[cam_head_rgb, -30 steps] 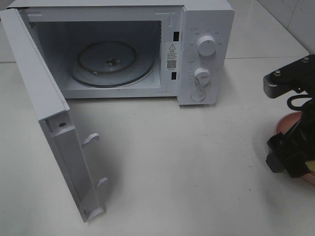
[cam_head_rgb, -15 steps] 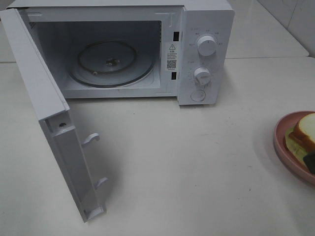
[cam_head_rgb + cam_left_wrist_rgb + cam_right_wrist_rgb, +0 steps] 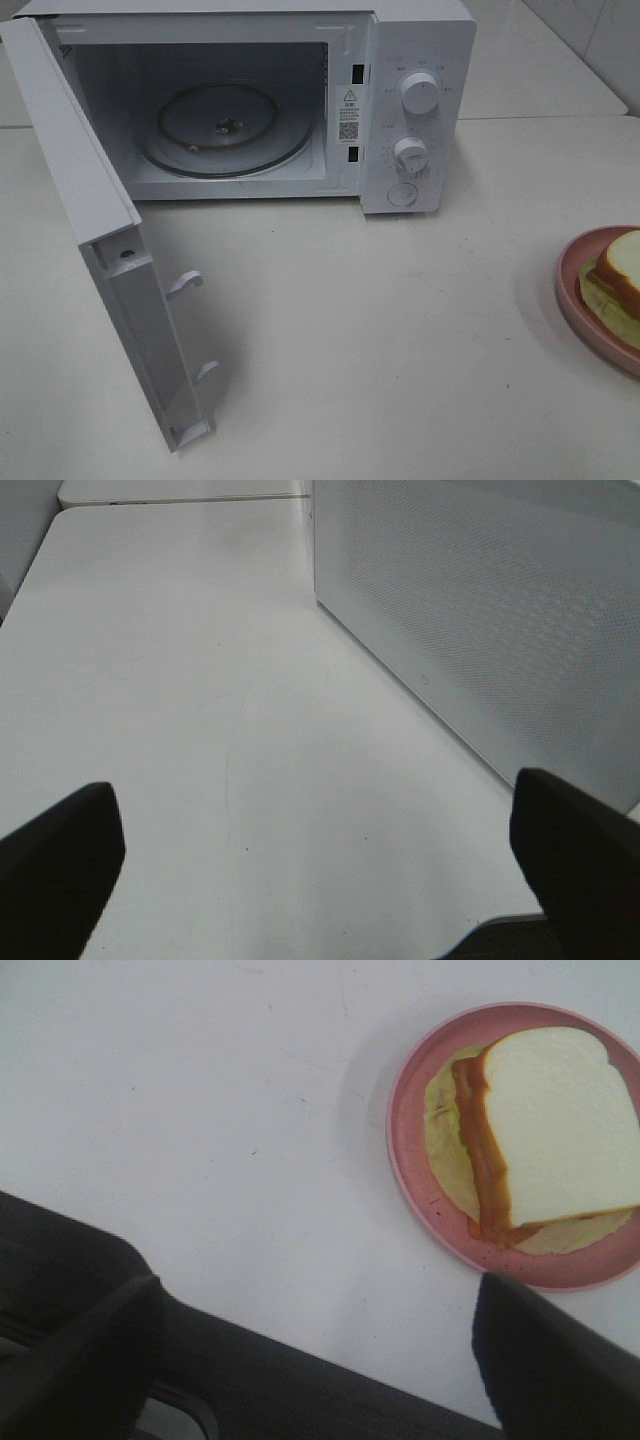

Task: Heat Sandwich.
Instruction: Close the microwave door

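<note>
Exterior high view is showing you: microwave (image 3: pixel 300 100), door (image 3: pixel 100 250) hanging open; sandwich (image 3: pixel 618 280) sitting on pink plate (image 3: pixel 572 300) at the table's (image 3: pixel 380 350) right edge. Left gripper (image 3: pixel 320 860) and right gripper (image 3: pixel 310 1350) are both gaping, gripping nothing.

The microwave (image 3: pixel 250 100) carries a warning triangle sticker (image 3: pixel 349 97) and a QR code label (image 3: pixel 348 130) on its door frame; small print rings both knobs (image 3: pixel 419 92), all too small to read
</note>
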Tool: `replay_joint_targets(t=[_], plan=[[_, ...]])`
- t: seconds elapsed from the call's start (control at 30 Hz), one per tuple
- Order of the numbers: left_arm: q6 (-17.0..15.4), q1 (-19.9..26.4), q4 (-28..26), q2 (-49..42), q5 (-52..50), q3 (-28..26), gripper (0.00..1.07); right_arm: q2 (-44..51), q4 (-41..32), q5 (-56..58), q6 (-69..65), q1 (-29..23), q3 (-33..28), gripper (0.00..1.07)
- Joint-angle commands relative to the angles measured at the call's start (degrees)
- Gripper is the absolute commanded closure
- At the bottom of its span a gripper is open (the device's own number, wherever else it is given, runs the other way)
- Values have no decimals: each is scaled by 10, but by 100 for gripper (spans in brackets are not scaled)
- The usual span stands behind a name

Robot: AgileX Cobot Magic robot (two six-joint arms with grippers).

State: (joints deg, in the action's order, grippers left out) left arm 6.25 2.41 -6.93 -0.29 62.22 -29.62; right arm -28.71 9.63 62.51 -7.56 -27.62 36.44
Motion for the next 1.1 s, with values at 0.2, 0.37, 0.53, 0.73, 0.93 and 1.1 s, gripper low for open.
replay_joint_targets(t=[0.2,0.37,0.53,0.73,0.93,1.1], plan=[[1,-1,-3,-9,-5,0,9,80,9,19,15,1,-6,31],[1,-1,-3,-9,-5,0,9,102,6,19,14,1,-28,31],[1,-1,-3,-9,-5,0,9,115,5,14,7,43,-38,31],[1,-1,-3,-9,-5,0,9,166,3,-14,37,112,-60,31],[1,-1,-3,-9,-5,0,9,198,-26,-18,37,151,-60,31],[1,-1,-3,-9,-5,0,9,214,-40,-18,39,174,-60,31]])
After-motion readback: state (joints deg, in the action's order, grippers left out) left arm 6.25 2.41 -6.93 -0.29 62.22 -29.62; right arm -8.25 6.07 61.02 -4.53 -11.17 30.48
